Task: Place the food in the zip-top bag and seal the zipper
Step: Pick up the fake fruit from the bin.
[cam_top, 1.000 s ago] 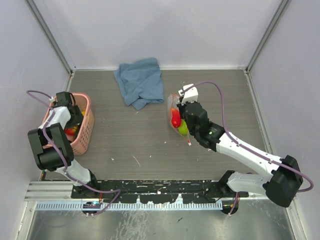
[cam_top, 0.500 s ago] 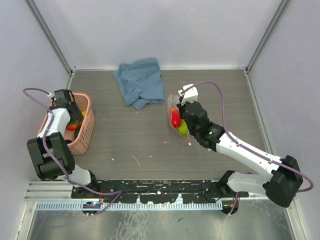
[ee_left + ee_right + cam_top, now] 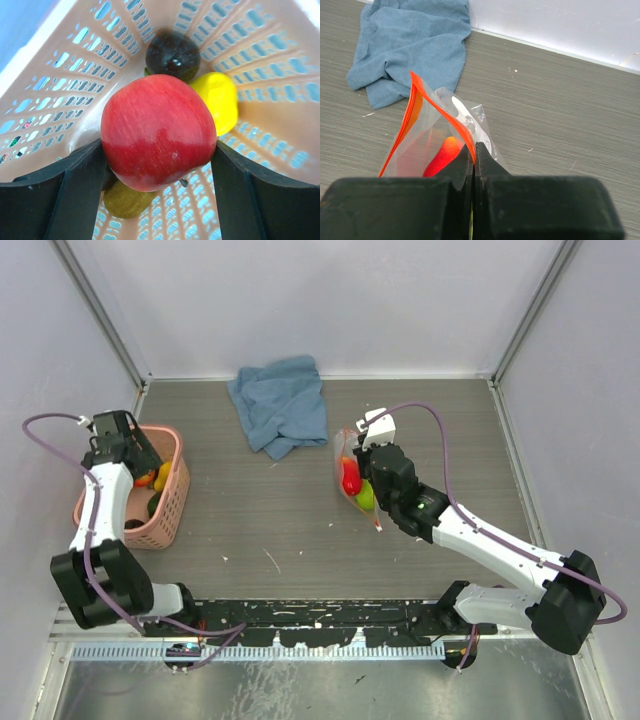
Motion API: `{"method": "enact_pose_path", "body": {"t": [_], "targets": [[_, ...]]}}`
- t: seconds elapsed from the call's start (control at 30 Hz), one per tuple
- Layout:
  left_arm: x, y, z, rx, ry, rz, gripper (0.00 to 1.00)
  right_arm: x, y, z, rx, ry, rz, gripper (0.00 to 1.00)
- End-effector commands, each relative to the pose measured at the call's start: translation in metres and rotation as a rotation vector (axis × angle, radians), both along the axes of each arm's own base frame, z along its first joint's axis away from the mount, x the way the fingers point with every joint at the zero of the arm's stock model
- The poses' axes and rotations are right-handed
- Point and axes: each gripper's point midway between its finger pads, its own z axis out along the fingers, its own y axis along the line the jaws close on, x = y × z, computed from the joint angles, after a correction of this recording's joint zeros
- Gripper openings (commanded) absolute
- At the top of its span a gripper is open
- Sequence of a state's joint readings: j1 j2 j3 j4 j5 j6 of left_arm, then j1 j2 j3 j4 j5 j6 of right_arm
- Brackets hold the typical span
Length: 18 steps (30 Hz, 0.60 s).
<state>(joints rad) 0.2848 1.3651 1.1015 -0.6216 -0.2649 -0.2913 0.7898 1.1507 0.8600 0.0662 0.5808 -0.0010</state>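
At far left, the left gripper hangs over a pink lattice basket. Its two black fingers are clamped on either side of a red toy apple. Beneath the apple, in the basket, lie a dark brown fruit, a yellow fruit and an olive-green fruit. A crumpled blue cloth lies at the back of the table. Right of centre, the right gripper pinches tight on the red-orange zipper of the clear zip-top bag. A red fruit and a green fruit are inside the bag.
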Motion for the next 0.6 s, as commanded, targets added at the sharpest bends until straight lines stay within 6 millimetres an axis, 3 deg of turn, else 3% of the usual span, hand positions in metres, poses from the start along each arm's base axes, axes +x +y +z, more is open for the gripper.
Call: {"method": "enact_pose_path", "body": {"t": [0.0, 0.3, 0.57], "targets": [[0.006, -0.015, 0.061, -0.032, -0.201, -0.023, 0.58, 0.003, 0.003, 0.023, 0.049, -0.038, -0.002, 0.0], [0.001, -0.05, 0.114, -0.137, -0.395, -0.115, 0.57, 0.007, 0.008, 0.025, 0.035, -0.02, 0.006, 0.01], [-0.003, -0.112, 0.154, -0.34, -0.544, -0.346, 0.55, 0.008, 0.014, 0.024, 0.035, 0.004, 0.019, 0.01]]}}
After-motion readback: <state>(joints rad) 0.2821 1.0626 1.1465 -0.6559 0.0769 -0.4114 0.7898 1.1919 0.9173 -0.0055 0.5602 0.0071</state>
